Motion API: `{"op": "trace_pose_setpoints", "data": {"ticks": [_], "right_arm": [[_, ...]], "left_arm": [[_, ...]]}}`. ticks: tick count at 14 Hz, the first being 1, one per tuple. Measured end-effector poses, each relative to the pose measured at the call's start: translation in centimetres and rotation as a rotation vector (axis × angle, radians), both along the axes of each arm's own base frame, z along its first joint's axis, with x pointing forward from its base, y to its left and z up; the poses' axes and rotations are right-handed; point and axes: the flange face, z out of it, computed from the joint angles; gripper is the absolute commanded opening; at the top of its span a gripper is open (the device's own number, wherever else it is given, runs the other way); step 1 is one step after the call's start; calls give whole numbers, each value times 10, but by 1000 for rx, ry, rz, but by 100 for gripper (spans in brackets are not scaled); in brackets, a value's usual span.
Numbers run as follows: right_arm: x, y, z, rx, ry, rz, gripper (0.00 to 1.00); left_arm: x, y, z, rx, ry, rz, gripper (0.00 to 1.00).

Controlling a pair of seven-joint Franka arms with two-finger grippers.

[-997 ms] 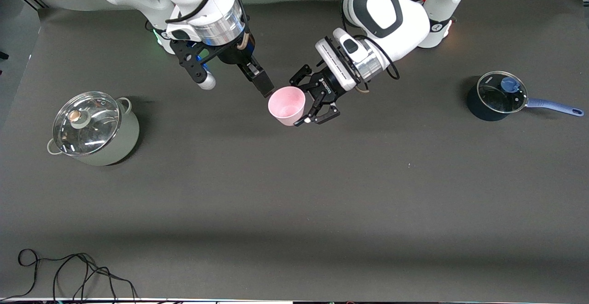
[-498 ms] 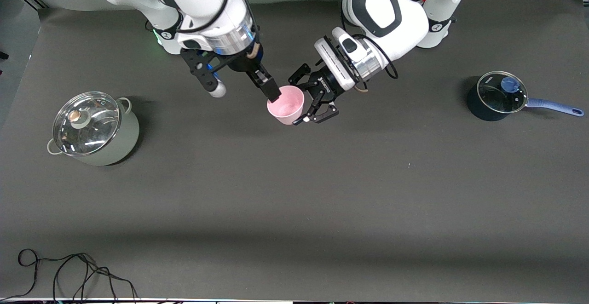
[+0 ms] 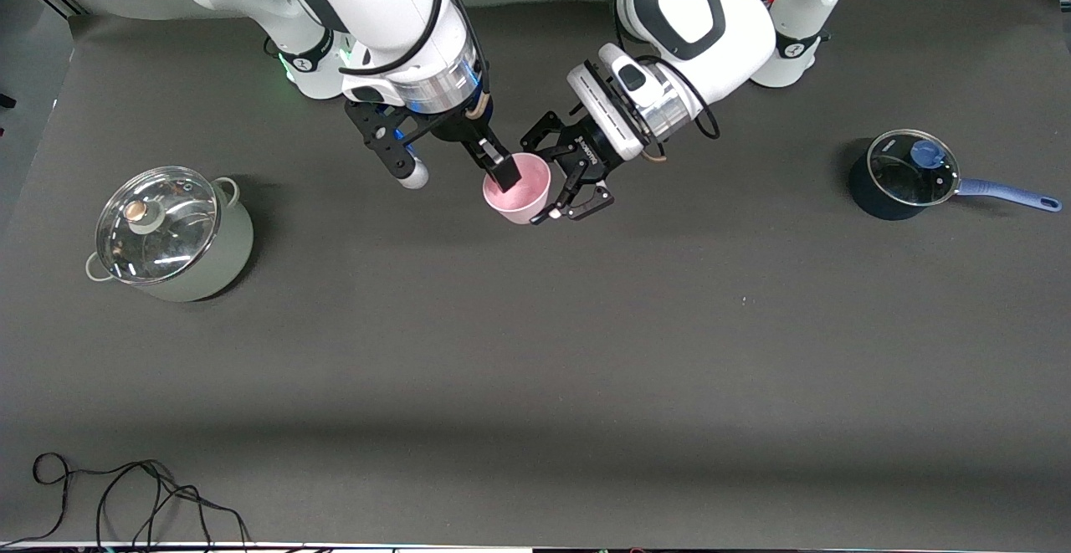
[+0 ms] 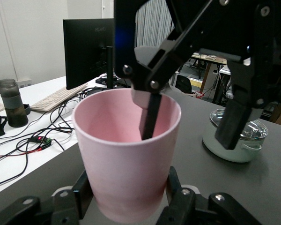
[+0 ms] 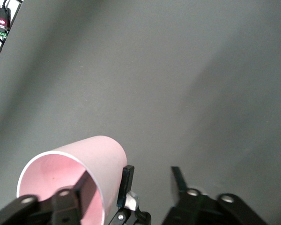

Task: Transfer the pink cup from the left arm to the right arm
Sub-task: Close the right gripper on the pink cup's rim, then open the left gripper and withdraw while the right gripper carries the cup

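Note:
The pink cup [image 3: 519,193] hangs upright above the table, between the two arms. My left gripper [image 3: 548,181] is shut on its lower part, its claw jaws pressed against both sides of the cup [image 4: 129,154]. My right gripper [image 3: 495,166] is open and straddles the cup's rim. One slim finger [image 4: 150,117] reaches down inside the cup and the other finger [image 4: 234,122] stands well clear outside the wall. The right wrist view shows the pink cup [image 5: 100,159] with the inner finger [image 5: 86,185] in its mouth.
A pale green pot with a glass lid [image 3: 171,235] stands toward the right arm's end of the table. A dark blue saucepan with a blue handle [image 3: 908,175] stands toward the left arm's end. A black cable [image 3: 125,494] lies at the table's edge nearest the front camera.
My right gripper has come over from beside the cup, and one finger is now inside the rim. Its jaws have begun to narrow. The left gripper and the cup shifted slightly.

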Motion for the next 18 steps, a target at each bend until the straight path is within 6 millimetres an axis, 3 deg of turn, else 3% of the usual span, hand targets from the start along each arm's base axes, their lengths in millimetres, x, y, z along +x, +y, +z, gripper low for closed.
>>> {"op": "trace_pose_setpoints", "data": {"ticks": [8,9,10,13,15,18], "right_arm": [[3,-1,3,10,-15,-3,0],[3,-1,3,10,-15,-3,0],[4,-1,3,10,-16,0,0],[4,-2,4,11,-27,71,0],[10,-9,4,8,-32,95,0],[36,-43,4,-6,-53,137,0]], "left_arm": [[-5,-6,0,6,-11,-17,13],[-5,-6,0,6,-11,-17,23],[-5,-6,1,6,-12,-17,46],[-4,-6,1,4,-12,-17,85],[-2,-5,3,-5,-2,-7,99],[2,1,0,-9,21,17,99]]}}
